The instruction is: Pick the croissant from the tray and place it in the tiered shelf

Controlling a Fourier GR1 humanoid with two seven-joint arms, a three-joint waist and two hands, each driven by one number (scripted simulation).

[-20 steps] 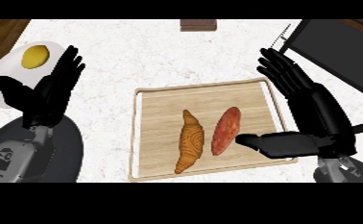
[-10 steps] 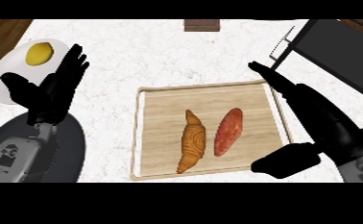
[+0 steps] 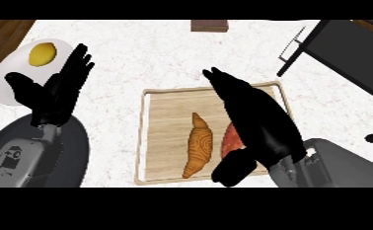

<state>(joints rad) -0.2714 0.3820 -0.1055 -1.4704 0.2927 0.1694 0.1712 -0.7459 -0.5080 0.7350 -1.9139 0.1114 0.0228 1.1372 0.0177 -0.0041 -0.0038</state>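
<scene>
A golden croissant (image 3: pixel 198 144) lies lengthwise on the wooden tray (image 3: pixel 165 135), left of centre. My right hand (image 3: pixel 255 120) hovers over the tray's right half, fingers straight and pointing away, thumb low near the tray's front edge. It covers most of a reddish sweet potato (image 3: pixel 231 139) beside the croissant. The hand is open and holds nothing. My left hand (image 3: pixel 56 92) rests open at the left, fingers up, away from the tray. The black tiered shelf (image 3: pixel 335 49) stands at the far right corner.
A white plate (image 3: pixel 15 71) with a yellow lemon (image 3: pixel 42 53) sits at the far left, partly behind my left hand. A small brown block (image 3: pixel 209 25) lies at the counter's far edge. White speckled counter (image 3: pixel 160 56) spreads between tray and shelf.
My right hand has swung left from the tray's right edge to over the tray, now covering the sweet potato. The left hand has barely moved.
</scene>
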